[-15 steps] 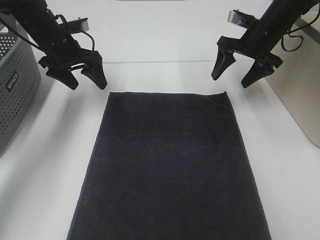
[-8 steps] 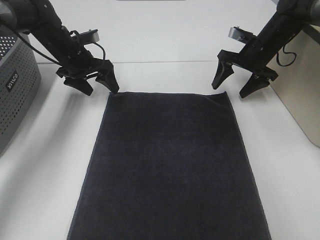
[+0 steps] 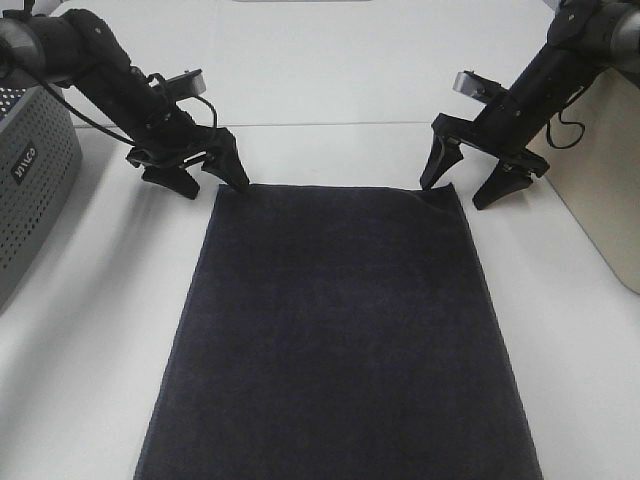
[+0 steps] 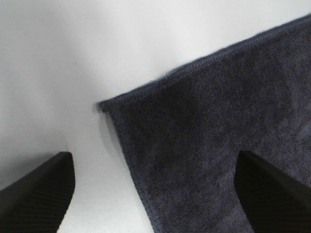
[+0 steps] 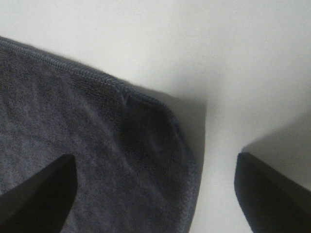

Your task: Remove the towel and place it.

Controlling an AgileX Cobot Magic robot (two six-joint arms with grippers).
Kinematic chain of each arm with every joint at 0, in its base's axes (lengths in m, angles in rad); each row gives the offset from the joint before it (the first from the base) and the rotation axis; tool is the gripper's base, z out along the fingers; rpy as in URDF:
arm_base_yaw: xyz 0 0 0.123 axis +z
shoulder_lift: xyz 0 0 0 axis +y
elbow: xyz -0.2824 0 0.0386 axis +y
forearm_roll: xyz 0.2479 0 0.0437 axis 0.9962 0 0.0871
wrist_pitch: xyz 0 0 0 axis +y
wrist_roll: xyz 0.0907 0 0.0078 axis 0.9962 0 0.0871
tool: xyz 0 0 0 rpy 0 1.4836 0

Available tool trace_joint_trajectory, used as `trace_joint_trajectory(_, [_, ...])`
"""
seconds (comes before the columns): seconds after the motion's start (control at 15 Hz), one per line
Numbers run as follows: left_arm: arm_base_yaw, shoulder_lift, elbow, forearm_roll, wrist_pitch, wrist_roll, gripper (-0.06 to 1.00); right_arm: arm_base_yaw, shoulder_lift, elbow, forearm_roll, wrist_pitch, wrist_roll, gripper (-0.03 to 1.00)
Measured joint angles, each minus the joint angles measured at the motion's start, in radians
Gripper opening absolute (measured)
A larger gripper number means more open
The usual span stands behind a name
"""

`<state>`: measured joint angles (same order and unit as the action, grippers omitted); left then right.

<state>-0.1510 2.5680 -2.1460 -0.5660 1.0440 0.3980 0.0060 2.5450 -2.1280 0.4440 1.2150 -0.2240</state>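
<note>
White table [image 3: 330,90] fills the scene, with a gray perforated basket [image 3: 35,190] at the left edge and a beige bin [image 3: 600,190] at the right. The towel [image 3: 335,330] lies flat and spread out on the table between them. Its near end runs out of the overhead view and its far hem sits just in front of the 2 arms.

Over the last second both arms have dropped and closed in on that far hem. The left gripper [image 3: 216,188] has swung in from beside the basket and now sits at the towel's far left corner. The right gripper [image 3: 453,195] has lowered onto the far right corner. The towel itself has not shifted or wrinkled.

Both claws are spread wide and hold nothing. In each wrist view the corner lies between the 2 fingers, with one finger [image 4: 274,189] over cloth and its partner over bare table. The right wrist view shows the same, with a finger [image 5: 36,194] above the dark pile.

This looks like the end of the approach, with the corners lined up for a pinch. Whether the tips already touch the table cannot be told. Thin, flat cloth may need them pressed right down before they close.
</note>
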Motion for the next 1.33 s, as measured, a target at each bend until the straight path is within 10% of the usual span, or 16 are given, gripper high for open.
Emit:
trace_joint_trajectory(0.73, [-0.055,0.019,-0.011,-0.043,0.047,-0.042,0.80,0.042,0.003,0.000,0.005,0.000,0.000,0.80])
trace_joint_trajectory(1.0, [-0.127,0.024,-0.012,-0.023,0.009,-0.085,0.68,0.093,0.015,0.000,-0.013,0.000,0.000,0.51])
trace_joint_trajectory(1.33, [-0.129,0.033,-0.012,0.050,-0.009,-0.105,0.13,0.093,0.016,0.000,-0.040,0.000,0.000,0.03])
